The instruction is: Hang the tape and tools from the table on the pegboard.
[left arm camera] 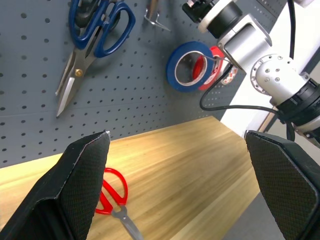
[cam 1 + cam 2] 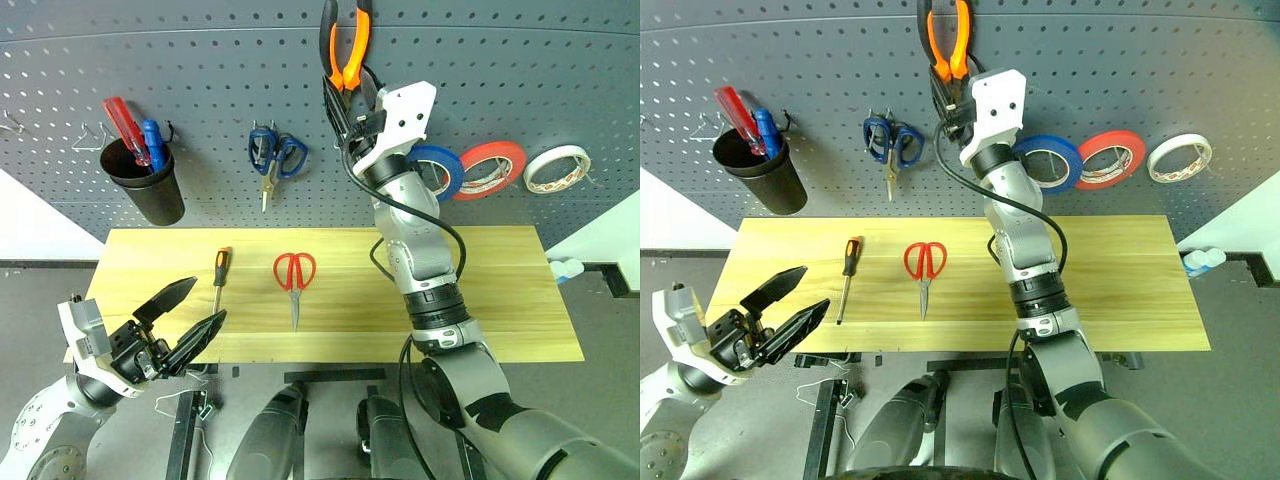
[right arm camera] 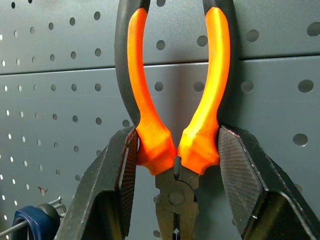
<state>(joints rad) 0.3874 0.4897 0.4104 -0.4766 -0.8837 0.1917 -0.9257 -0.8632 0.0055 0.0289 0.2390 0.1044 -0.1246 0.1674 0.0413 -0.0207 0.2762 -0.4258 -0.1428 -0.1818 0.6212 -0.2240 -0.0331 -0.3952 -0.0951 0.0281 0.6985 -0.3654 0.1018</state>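
While I hold the pliers (image 3: 175, 125) high against the pegboard (image 2: 200, 60), my right gripper (image 3: 177, 155) clamps them at the neck, one finger on each side just above the pivot, so the two orange handles stand upward and spread. I think this is the reason for such a grip: the open gap between the handles can slip over a hook, though I cannot see a hook behind them. My left gripper (image 2: 190, 320) hangs near the front left corner of the table (image 2: 500, 320), fingers spread wide and holding nothing, probably to be ready for the next tool.

On the light wooden top lie the red-handled scissors (image 2: 295, 280), blades toward me, and beside them on the left the screwdriver (image 2: 219, 277), apart from each other. Both are not yet hung. The blue tape (image 2: 440, 170) is on the board already, with a red-orange roll (image 2: 490, 168) and a white roll (image 2: 557, 167) to its right. Blue-handled scissors (image 2: 275, 155) hang further left, and a black cup (image 2: 145, 185) keeps a red and a blue screwdriver.
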